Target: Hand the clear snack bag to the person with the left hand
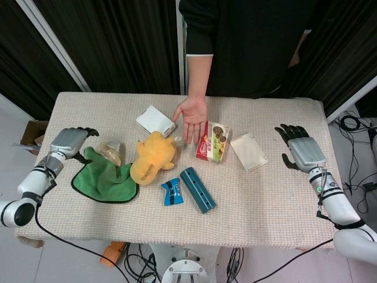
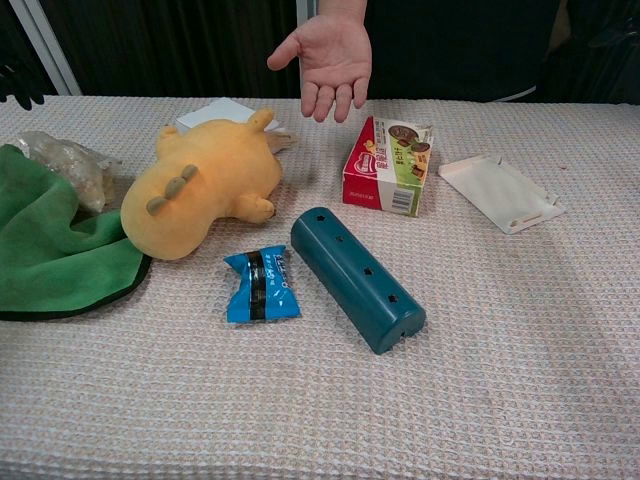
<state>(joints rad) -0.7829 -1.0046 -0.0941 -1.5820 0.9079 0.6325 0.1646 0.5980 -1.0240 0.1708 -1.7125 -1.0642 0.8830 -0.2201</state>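
Observation:
The clear snack bag (image 1: 109, 151) lies crumpled on the upper edge of a green cloth (image 1: 103, 179), left of a yellow plush toy (image 1: 152, 157); in the chest view the clear snack bag (image 2: 62, 163) is at the far left. My left hand (image 1: 72, 141) hovers above the table just left of the bag, fingers spread, holding nothing; only the left hand's dark fingertips (image 2: 20, 82) reach into the chest view. My right hand (image 1: 301, 149) hovers open above the table's right side. The person's open palm (image 1: 192, 117) waits over the table's far middle.
A white box (image 1: 155, 120) sits behind the plush toy. A red and green snack carton (image 1: 212, 141), a white flat pouch (image 1: 248, 151), a teal cylinder (image 1: 197, 189) and a small blue packet (image 1: 172, 191) lie around the table's centre.

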